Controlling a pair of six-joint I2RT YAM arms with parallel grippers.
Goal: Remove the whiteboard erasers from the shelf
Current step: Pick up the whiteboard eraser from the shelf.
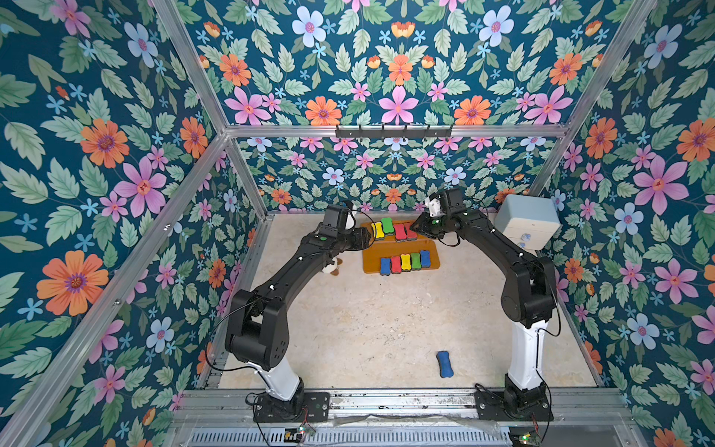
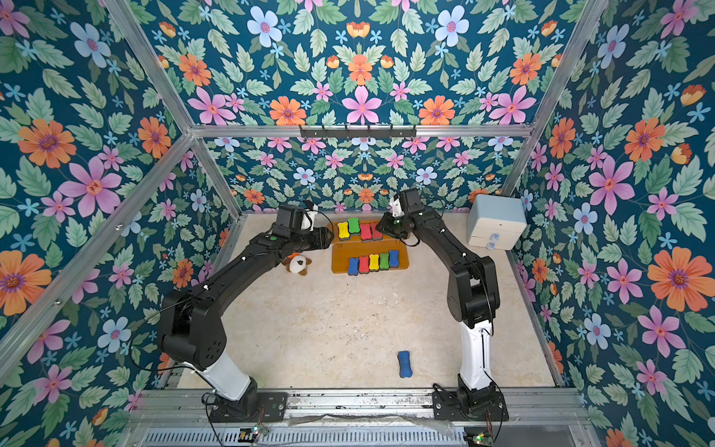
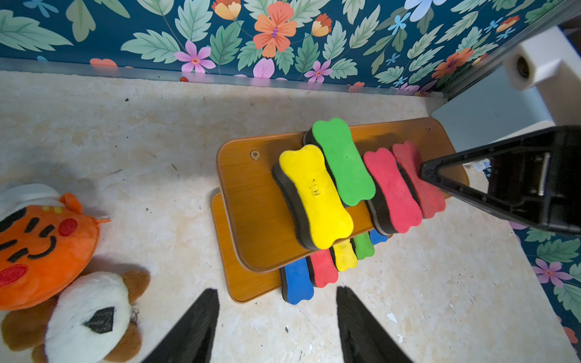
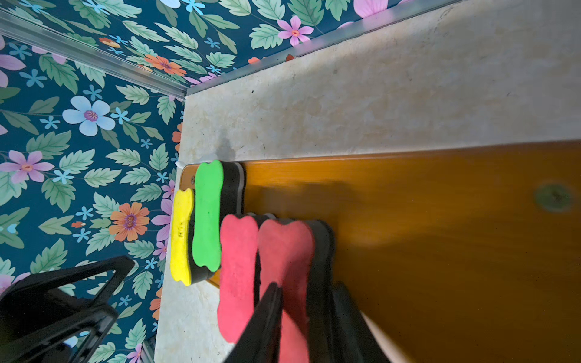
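The orange-brown shelf stands at the back of the floor. Its top board carries yellow, green and two red whiteboard erasers. My right gripper is closing on the outermost red eraser, one finger at its red face and the other at its dark underside. A row of blue, red, yellow, green and blue erasers sits on the lower board. Another blue eraser lies on the floor near the front. My left gripper hangs open and empty over the floor by the shelf's left end.
An orange plush and a brown-white plush lie left of the shelf, under my left arm. A pale blue-white drawer box stands in the back right corner. A dark hook rail runs along the back wall.
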